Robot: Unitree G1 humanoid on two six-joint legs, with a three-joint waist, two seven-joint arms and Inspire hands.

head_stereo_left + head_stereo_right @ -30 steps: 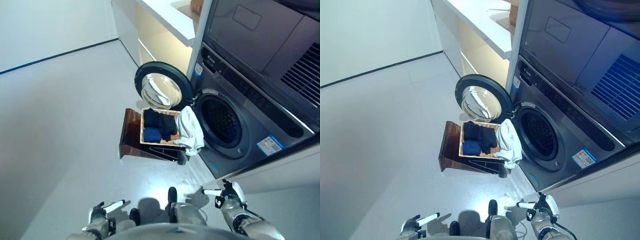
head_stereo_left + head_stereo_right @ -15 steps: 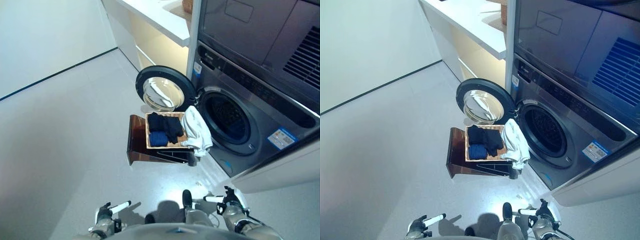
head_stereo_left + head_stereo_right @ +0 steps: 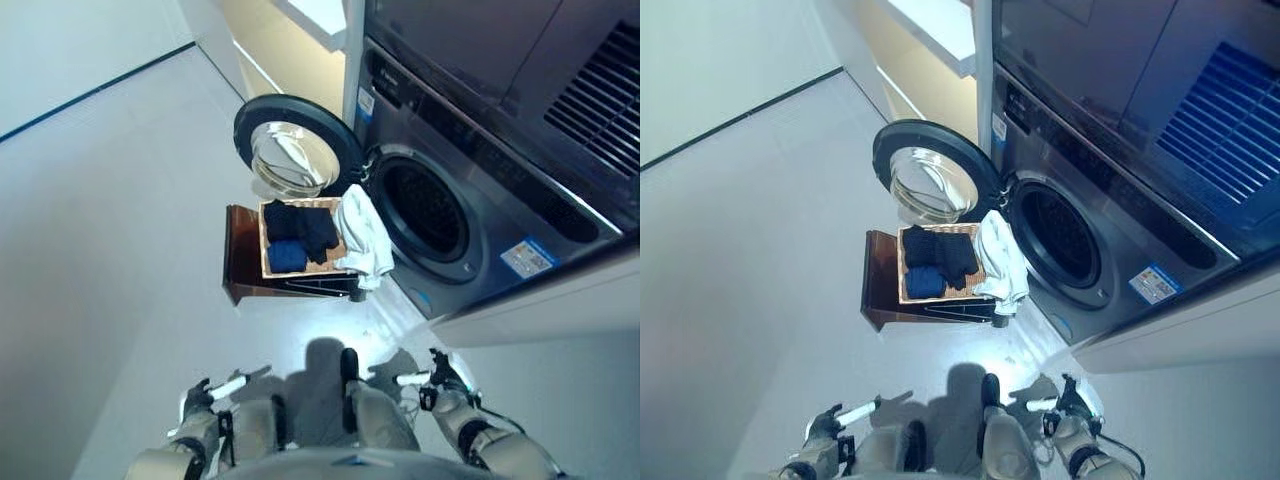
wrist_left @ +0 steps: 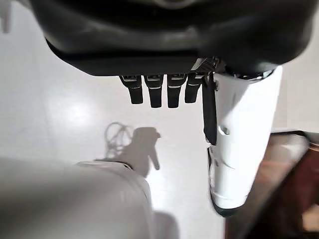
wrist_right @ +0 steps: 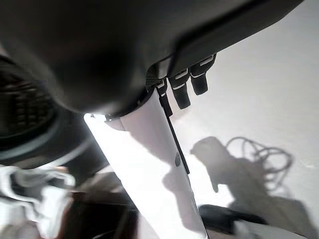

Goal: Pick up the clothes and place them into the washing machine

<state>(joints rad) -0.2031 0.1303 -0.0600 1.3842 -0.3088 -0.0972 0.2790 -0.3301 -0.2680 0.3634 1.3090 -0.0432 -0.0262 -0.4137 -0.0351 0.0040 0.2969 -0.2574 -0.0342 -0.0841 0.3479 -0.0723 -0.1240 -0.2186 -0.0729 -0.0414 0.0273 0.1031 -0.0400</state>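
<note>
A shallow wicker basket (image 3: 265, 262) rests on a low dark brown box (image 3: 240, 262) beside the washing machine (image 3: 470, 190). It holds dark clothes (image 3: 303, 229) and a blue garment (image 3: 286, 257). A white garment (image 3: 364, 232) hangs over the basket's right rim toward the open drum (image 3: 421, 208). The round door (image 3: 293, 156) stands open to the left. My left hand (image 3: 203, 395) and my right hand (image 3: 437, 379) hang low, open and empty, well short of the basket. The left wrist view shows the straight fingers (image 4: 155, 92); the right wrist view shows the straight fingers (image 5: 183, 88) and the white garment (image 5: 37, 196).
A white counter with pale cabinets (image 3: 300, 20) runs behind the machine. A second dark appliance (image 3: 520, 60) sits above the washer. Pale floor (image 3: 110, 220) spreads to the left of the box.
The camera has moved, so the machine, basket and box sit further left and higher. Both hands stay low, open and empty.
</note>
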